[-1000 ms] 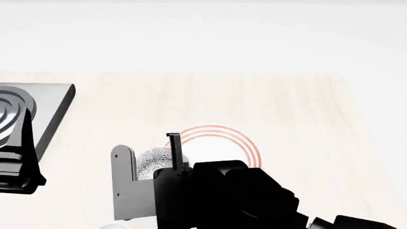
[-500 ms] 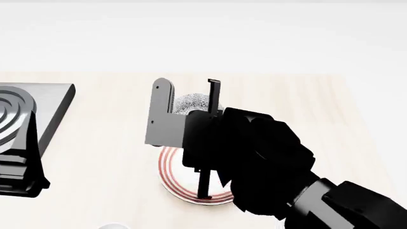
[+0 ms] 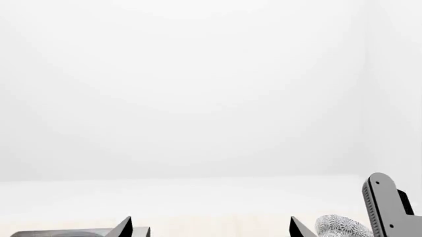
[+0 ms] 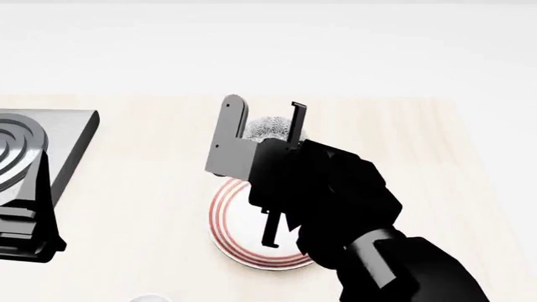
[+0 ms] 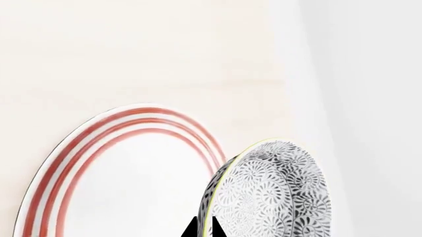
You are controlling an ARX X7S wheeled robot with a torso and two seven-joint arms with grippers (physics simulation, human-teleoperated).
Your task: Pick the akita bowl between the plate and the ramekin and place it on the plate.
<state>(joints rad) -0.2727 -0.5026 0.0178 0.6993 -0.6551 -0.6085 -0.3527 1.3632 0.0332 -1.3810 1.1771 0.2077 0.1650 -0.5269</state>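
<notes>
The right end effector (image 4: 266,126) pinches the akita bowl (image 4: 270,129) by its rim, holding it in the air above the red-ringed plate (image 4: 225,217) on the pale bench (image 4: 143,189). The left end effector (image 3: 209,228) shows only two spread fingertips. A grey ridged block (image 4: 50,135) sits far left.

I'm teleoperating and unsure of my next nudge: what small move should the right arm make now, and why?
Probably lower the right gripper toward the plate. It holds the bowl raised above the table, and the wrist view shows the plate's red rings right beside the bowl, so descent, not release, comes next.
</notes>
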